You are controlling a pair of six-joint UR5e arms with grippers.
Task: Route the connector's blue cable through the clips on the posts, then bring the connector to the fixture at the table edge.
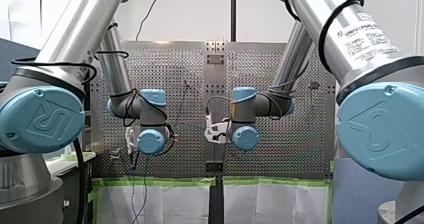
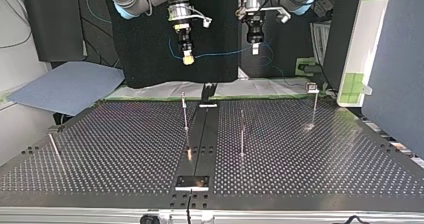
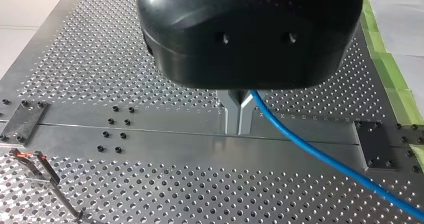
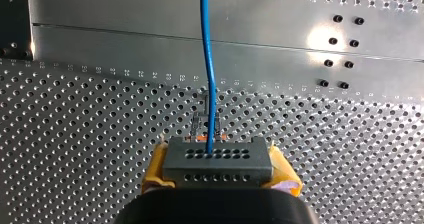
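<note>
1. Right end effector (image 4: 220,174) — yellow pads pinching the connector (image 4: 218,156), aloft over the counter (image 4: 100,134).
2. Left end effector (image 3: 239,120) pinches the blue cable (image 3: 320,154), spanning it between both arms — presumably for lowering into the unthreaded post clips (image 2: 183,94).

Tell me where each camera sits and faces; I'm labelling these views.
Front: behind and above the shoulders, facing over the table; my left arm and my right arm frame it.
Top: across the table, facing the arms; my right gripper and my left gripper enter from above.
Left wrist: looks along its shut metal fingers at the table.
Right wrist: looks over the gripped connector at the table.
Shared: the blue cable, in top and both wrist views.
</note>
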